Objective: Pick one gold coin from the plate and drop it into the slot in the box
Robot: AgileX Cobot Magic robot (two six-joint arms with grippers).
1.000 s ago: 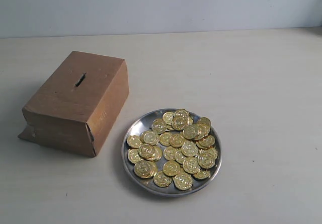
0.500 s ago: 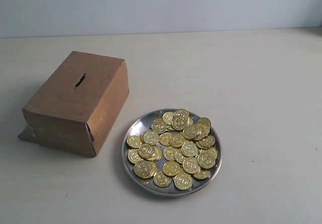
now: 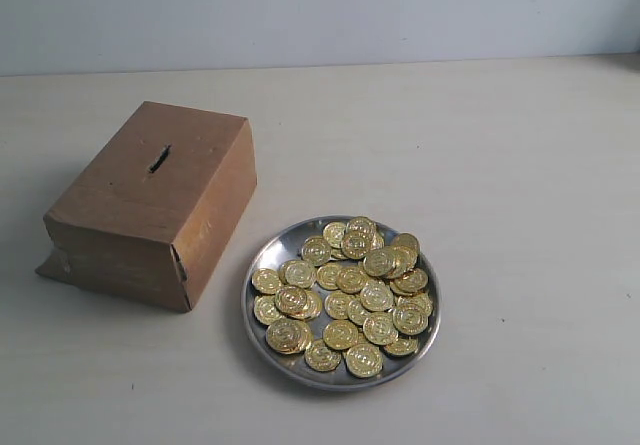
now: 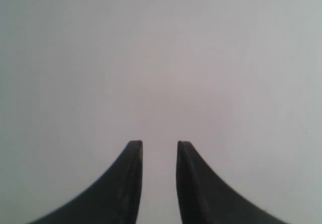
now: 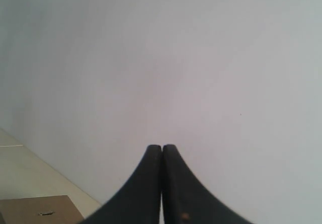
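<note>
Many coins [image 3: 345,300] partly under others

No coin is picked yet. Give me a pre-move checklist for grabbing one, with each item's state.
1. Gold coins lie piled in the plate, uncovered: ok.
2. Slot on the box top is unblocked: ok.
3. Left gripper open and empty: ok.
4. Right gripper shut, must open to pick: not ok.
5. A gripper above the plate: not ok, neither shows in the exterior view.
6. Which coin sits loose enough to lift alone: cannot tell.
</note>
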